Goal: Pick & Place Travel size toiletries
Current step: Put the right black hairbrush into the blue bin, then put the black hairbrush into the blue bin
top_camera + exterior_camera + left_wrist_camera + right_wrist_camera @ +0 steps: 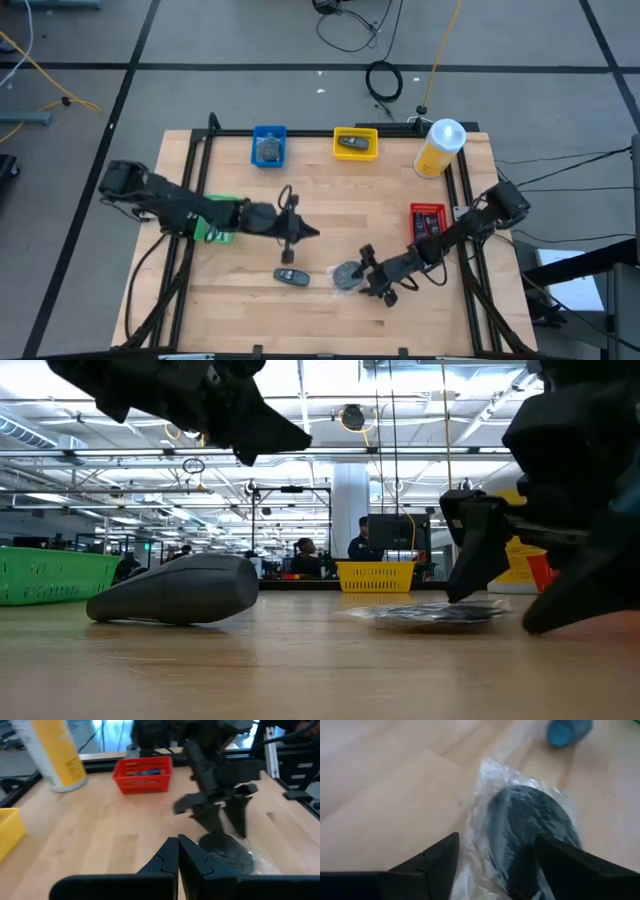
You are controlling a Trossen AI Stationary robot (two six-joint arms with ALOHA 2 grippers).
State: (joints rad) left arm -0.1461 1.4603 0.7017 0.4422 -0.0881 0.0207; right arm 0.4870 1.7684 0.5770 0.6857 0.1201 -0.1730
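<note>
High view: a wrapped grey disc lies flat on the wooden surface near the front edge, a dark oblong bottle just left of it, long axis running left-right. The right gripper sits at the disc's right side.

Low view: the bottle lies on its side; the disc lies flat.

Left wrist: the left gripper has its jaws clenched, empty.

Right wrist: the right jaws are released, straddling the disc.
</note>
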